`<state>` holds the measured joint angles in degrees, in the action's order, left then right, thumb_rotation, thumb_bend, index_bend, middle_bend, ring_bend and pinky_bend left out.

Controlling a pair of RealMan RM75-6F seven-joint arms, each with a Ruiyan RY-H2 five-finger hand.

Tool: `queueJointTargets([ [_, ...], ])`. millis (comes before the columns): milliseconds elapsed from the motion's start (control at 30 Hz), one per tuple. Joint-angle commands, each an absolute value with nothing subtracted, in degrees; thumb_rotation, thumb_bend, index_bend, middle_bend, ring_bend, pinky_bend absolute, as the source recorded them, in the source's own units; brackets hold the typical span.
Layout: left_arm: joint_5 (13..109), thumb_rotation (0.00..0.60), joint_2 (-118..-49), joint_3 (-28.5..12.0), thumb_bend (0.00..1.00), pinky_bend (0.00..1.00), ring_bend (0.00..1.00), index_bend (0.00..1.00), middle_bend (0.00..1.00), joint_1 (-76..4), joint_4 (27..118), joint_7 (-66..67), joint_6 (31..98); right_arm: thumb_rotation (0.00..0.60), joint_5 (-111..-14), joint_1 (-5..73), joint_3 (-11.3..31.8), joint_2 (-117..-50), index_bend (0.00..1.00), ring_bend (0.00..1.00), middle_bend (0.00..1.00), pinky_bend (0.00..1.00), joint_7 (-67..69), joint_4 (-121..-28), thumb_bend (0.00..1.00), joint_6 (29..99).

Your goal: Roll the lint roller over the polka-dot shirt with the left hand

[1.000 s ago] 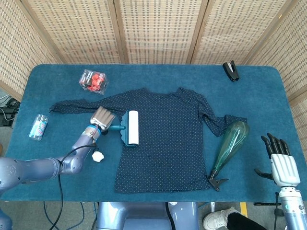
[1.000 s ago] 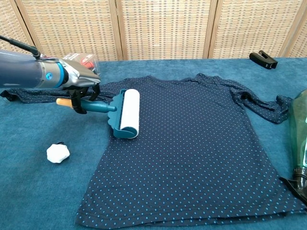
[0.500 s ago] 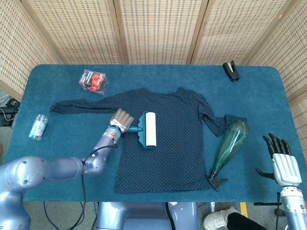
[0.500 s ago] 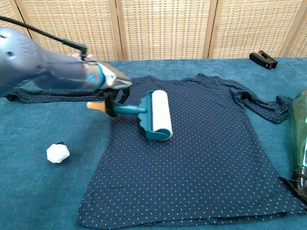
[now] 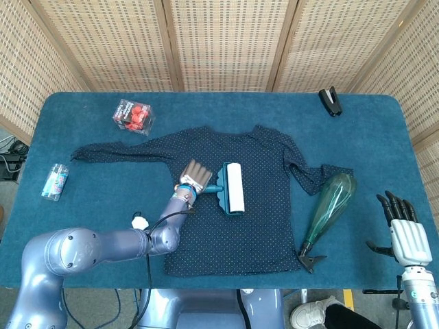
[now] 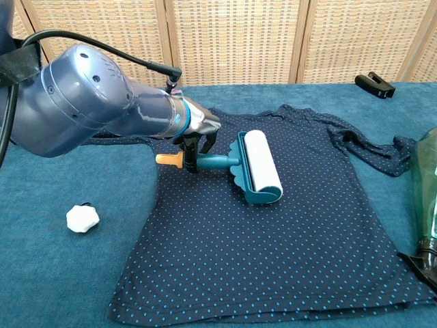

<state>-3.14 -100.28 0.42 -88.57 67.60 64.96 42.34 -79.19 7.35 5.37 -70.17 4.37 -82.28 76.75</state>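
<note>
Fingers of your left robot hand (image 5: 194, 176) are wrapped around the teal handle of the lint roller (image 6: 254, 167), with the orange end of the handle sticking out behind the grip in the chest view. You have the white roll lying flat on the polka-dot shirt (image 5: 247, 219), on the upper middle of the chest area, just below the collar. That shirt is spread front-up across the blue tabletop (image 5: 89, 233), one sleeve stretched out toward your left and the other bunched up on your right. Your right robot hand (image 5: 401, 229) sits well apart at the near right edge of the tabletop, fingers spread and holding nothing. You can see a green glass bottle (image 5: 330, 204) lying on its side just beside the shirt's right hem, touching the bunched sleeve. Near your left forearm a small white ball (image 6: 82, 219) rests on the tabletop. Further off are a clear box of red items (image 5: 134, 115), a small wrapped packet (image 5: 55, 181) by the left edge, and a black clip (image 5: 330, 101) at the far side
</note>
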Motion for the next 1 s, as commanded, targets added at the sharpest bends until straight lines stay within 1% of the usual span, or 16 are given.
queueJointTargets([
  [33,-2.4,0.6,-99.5,0.8,0.44,0.67,0.74,0.89,0.87,-88.0,68.6,64.9,42.8,0.6,-79.3,7.4,5.3,-70.2,0.0,0.0,0.0,0.0,4.2,-82.3,0.09,76.8],
  [267,0.2,0.6,-95.8,2.9,0.44,0.67,0.74,0.89,0.87,-85.0,72.5,63.3,43.9,0.6,-79.8,7.3,5.1,-70.1,0.0,0.0,0.0,0.0,3.6,-82.9,0.09,77.2],
  [433,3.7,0.6,-91.7,5.8,0.44,0.67,0.74,0.89,0.87,-80.7,75.3,60.4,44.9,0.6,-80.6,7.2,4.6,-70.1,0.0,0.0,0.0,0.0,2.6,-83.9,0.09,77.7],
  [633,9.0,0.6,-87.8,8.2,0.44,0.67,0.74,0.89,0.87,-75.9,76.6,56.2,44.9,0.6,-81.6,7.1,4.1,-70.1,0.0,0.0,0.0,0.0,1.5,-84.9,0.09,78.3],
  [900,15.4,0.6,-83.5,9.3,0.44,0.65,0.73,0.89,0.87,-71.3,78.7,51.4,45.2,0.6,-82.8,7.1,3.5,-70.4,0.0,0.0,0.0,0.0,0.2,-85.8,0.09,78.8],
  [1000,17.8,0.6,-82.8,9.7,0.43,0.62,0.72,0.88,0.83,-70.0,78.9,50.5,46.2,0.6,-83.2,7.0,3.3,-70.4,0.0,0.0,0.0,0.0,-0.2,-86.1,0.09,79.1],
])
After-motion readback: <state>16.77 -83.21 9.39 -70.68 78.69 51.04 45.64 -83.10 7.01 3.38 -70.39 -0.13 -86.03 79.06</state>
